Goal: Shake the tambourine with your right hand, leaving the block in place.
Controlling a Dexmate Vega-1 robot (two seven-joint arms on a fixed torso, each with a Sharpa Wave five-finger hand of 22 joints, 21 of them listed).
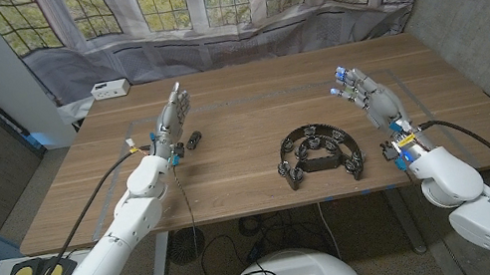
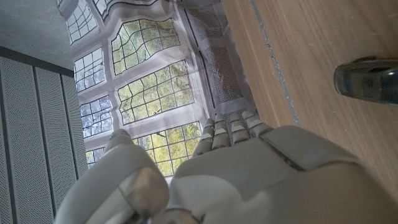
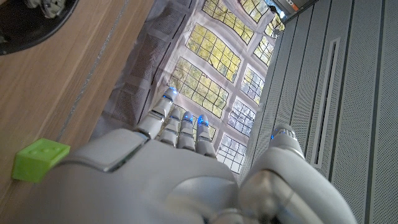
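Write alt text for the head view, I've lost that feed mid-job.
A black half-moon tambourine lies untouched on the wooden table, between the robot's two open, empty hands. The right hand is raised just right of it with fingers spread; the left hand stands beside a small dark object. A white box sits at the far left corner.

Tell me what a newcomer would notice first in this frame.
The black tambourine lies on the wooden table, nearer the right hand, which is raised with fingers apart, holding nothing. The left hand mirrors it, open, beside a small dark object.
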